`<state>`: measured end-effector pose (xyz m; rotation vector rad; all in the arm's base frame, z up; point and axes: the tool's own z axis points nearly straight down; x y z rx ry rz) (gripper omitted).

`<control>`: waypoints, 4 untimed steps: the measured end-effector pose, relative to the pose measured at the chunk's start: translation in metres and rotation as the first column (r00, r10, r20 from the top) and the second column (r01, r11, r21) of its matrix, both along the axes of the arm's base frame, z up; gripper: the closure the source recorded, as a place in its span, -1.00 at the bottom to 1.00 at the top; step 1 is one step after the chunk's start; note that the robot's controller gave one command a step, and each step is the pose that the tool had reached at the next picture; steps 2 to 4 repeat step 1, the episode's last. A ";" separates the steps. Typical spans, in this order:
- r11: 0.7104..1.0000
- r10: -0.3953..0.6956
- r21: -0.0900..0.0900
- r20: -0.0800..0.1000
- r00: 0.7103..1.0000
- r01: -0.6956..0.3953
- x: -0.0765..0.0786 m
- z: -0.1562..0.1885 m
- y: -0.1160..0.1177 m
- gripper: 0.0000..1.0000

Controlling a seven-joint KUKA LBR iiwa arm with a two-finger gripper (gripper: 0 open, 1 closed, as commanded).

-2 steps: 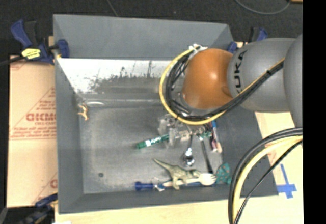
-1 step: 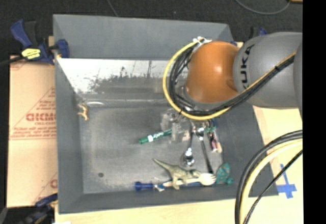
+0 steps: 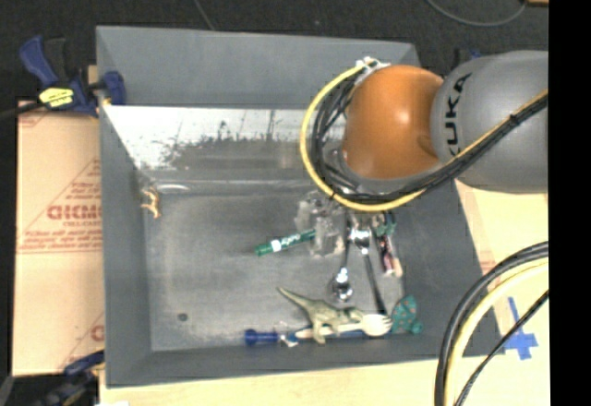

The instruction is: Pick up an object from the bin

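We see the bin [image 3: 125, 256] floor's left half open, only a small tan piece [image 3: 150, 203] by the left wall, green-tipped stick [image 3: 282, 244] lying mid-floor, toy dinosaur [image 3: 320, 310], blue piece [image 3: 259, 337] and teal piece [image 3: 406, 316] crowding the front-right wall, arm [image 3: 388, 123] and its cables overhanging the right rear.

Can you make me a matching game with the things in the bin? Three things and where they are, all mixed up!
Things:
1. toy dinosaur
2. green-ended stick
3. small tan piece

Places:
A. alone by the left wall of the bin
B. close to the front wall
C. in the middle of the floor

Pairs: 1-B, 2-C, 3-A
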<state>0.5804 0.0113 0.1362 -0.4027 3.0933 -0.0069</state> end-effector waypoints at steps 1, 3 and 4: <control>1.000 -0.002 0.000 -0.004 1.000 0.002 -0.001 0.028 0.000 1.00; 1.000 -0.002 0.000 -0.004 1.000 0.002 -0.001 0.028 0.000 1.00; 1.000 -0.002 0.000 -0.004 1.000 0.002 -0.001 0.028 0.000 1.00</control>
